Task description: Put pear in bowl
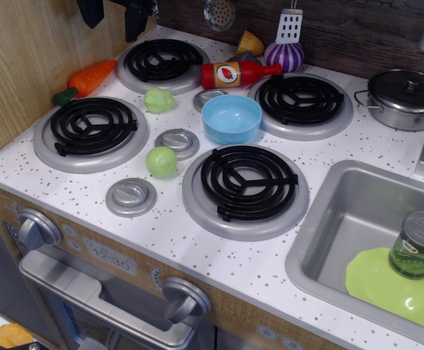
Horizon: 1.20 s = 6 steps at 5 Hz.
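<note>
Tool top left, dark, mostly cut off by frame; can't tell open or closed, holds nothing visible. Oven clock reads roughly 12:30. Pear sits on tabletop between stove knobs, left of front burner, near bowl but apart. Likely light, hard, glossy plastic, so slippery and prone to roll; best pinched across its middle from above. Lumpier green vegetable lies farther back. Bottle label shows a picture, text unreadable. Can in sink, label illegible.
</note>
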### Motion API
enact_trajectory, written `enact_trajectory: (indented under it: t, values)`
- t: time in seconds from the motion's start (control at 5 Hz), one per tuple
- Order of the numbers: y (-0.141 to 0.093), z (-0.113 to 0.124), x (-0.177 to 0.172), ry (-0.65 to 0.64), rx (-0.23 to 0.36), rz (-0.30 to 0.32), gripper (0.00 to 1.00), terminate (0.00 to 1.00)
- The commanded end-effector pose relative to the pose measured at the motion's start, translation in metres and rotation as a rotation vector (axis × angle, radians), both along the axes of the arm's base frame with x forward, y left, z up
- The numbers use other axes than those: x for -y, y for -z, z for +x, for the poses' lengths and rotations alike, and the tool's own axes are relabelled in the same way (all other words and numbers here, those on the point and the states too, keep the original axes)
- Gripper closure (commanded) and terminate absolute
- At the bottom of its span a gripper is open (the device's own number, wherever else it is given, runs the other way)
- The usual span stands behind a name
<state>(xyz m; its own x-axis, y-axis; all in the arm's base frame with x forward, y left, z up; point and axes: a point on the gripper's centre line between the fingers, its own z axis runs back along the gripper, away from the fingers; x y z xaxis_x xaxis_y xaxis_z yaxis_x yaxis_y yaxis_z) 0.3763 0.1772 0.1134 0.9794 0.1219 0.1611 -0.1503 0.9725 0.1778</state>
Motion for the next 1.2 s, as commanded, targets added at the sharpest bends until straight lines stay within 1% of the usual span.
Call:
enact_trajectory:
  t: [0.0, 0.2, 0.4, 0.6, 0.8, 1.0]
  values:
    - [0.0, 0.0, 0.0, 0.0, 0.0, 0.0, 0.0, 0.0]
    - [-0.005, -0.019, 0.032, -0.049, 0.017, 0.012, 0.0, 0.0]
    - [-0.003, -0.034, 0.063, -0.079, 0.011, -0.008, 0.0, 0.0]
    - [0.002, -0.05, 0.091, -0.105, 0.029, 0.009, 0.0, 0.0]
    - [0.016, -0.06, 0.1, -0.108, 0.05, -0.011, 0.0, 0.0]
    - [0.031, -0.064, 0.108, -0.121, 0.063, -0.023, 0.0, 0.0]
